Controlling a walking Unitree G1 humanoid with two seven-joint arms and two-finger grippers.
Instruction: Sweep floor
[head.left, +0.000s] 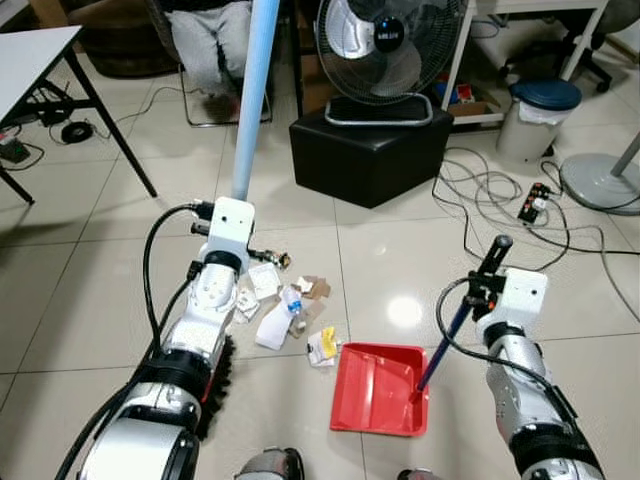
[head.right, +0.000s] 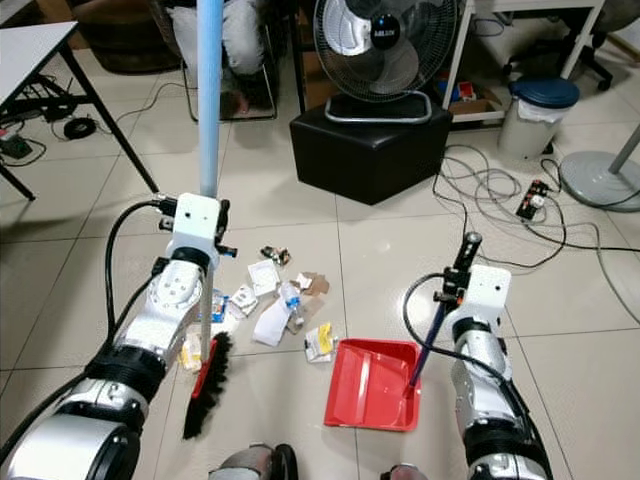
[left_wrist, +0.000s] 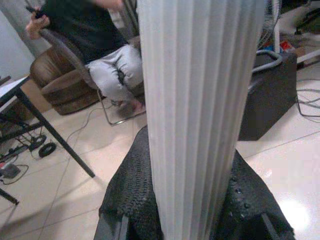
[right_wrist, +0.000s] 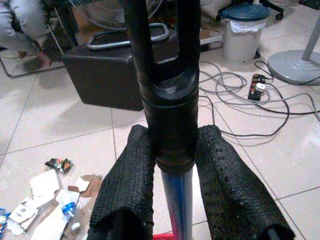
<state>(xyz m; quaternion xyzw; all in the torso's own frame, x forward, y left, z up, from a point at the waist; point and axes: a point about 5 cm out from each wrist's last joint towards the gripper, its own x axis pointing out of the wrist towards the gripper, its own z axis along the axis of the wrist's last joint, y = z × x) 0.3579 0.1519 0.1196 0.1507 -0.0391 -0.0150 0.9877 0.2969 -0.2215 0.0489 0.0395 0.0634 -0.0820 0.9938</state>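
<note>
- Red dustpan (head.right: 372, 385) lies flat on the tile nearest the robot, bare floor on its right.
- Right gripper (right_wrist: 172, 185) pinches its dark handle (right_wrist: 170, 75).
- Left gripper (left_wrist: 192, 210) clamps the broom pole (head.right: 209, 90); bristles (head.right: 207, 388) rest just left of the litter (head.right: 275, 300).
- Black box (head.right: 370, 150) with fan (head.right: 385, 45) stands beyond.

Glossy pale tiled floor (head.right: 90, 250) carries everything. Scattered litter (head.right: 275, 295) – paper scraps, cardboard bits, a small plastic bottle (head.right: 292, 303), a yellow wrapper (head.right: 320, 342) – lies between the two sets of fingers, nearer the left ones. Red dustpan (head.right: 372, 385) sits flat on the tiles just below the right fingers, wrapper at its far-left corner. Broom head (head.right: 207, 385) with black bristles rests on the floor below the left fingers. Beyond both: black box (head.right: 370, 150) with a fan (head.right: 385, 45) on top, white bin (head.right: 535, 120), tangled cables (head.right: 500, 215) and a power strip (head.right: 530, 200) past the right fingers.
</note>
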